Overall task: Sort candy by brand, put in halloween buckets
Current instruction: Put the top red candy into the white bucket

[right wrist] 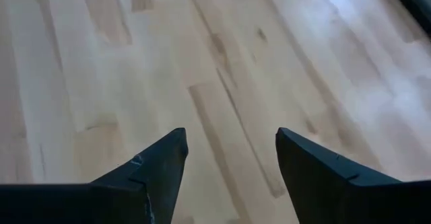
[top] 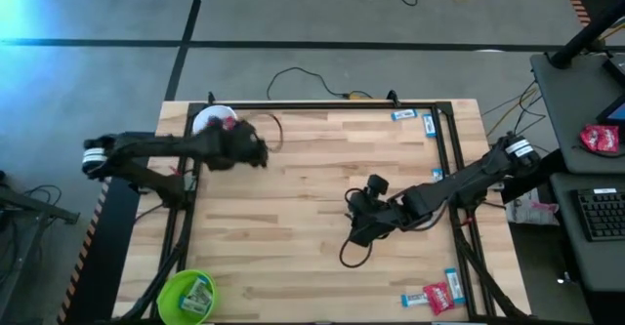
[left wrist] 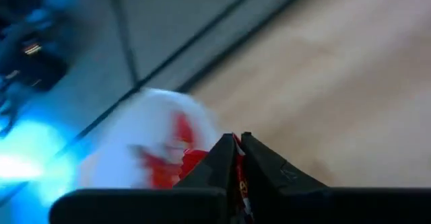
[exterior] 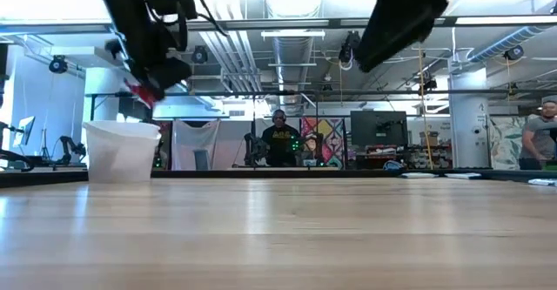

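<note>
My left gripper [left wrist: 238, 142] hangs above and just beside the white bucket [top: 212, 122] at the table's far left corner, shut on a red candy [left wrist: 237, 177]. The low view shows that candy [exterior: 144, 90] over the white bucket [exterior: 121, 149], which holds red pieces [left wrist: 176, 158]. The lime green bucket [top: 187, 295] stands on the near left corner with light blue candy inside. My right gripper [right wrist: 229, 146] is open over bare wood right of the table's middle [top: 356, 223]. Loose candies lie far right [top: 415, 118] and near right [top: 437, 295]. My left gripper pinches a red candy [left wrist: 238, 181] between its two fingers, which point down from above. Only a sliver of the wrapper shows in the gap. The low view shows the piece [exterior: 145, 91] lifted clear, hanging below the fingertips above the white bucket's rim.
A black frame rail [top: 447, 159] runs along the table's far and right sides, with cables [top: 303, 76] behind the far edge. A desk with a keyboard [top: 598, 213] stands to the right. People show in the room beyond [exterior: 278, 142]. Bare wood lies across the table's middle [top: 303, 198].
</note>
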Controlling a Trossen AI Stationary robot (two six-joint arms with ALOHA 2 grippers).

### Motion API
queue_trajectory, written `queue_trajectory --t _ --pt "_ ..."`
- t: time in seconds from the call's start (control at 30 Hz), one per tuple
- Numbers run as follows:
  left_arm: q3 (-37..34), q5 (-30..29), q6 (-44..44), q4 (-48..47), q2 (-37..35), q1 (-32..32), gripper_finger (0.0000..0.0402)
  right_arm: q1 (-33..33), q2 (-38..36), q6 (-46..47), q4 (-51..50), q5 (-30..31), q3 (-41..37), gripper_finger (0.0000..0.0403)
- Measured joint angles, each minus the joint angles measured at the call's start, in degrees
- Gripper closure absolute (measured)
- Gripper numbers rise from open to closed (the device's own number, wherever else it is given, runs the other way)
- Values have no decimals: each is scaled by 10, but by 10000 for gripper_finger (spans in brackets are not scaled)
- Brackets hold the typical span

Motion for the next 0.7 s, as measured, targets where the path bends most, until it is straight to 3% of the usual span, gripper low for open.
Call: queue_trajectory --t 0.13,0.33,0.53,0.7 --pt "3 -25 1 -13 -51 94 395 9 5 -9 80 -11 -29 184" --pt "-36 12 7 28 -66 217 394 24 4 -27 114 -50 -38 184" --pt "-82 15 14 63 -40 263 361 32 3 -21 108 -55 -29 184" --pt "-115 6 32 98 -13 269 301 31 3 -9 91 -123 -29 184"
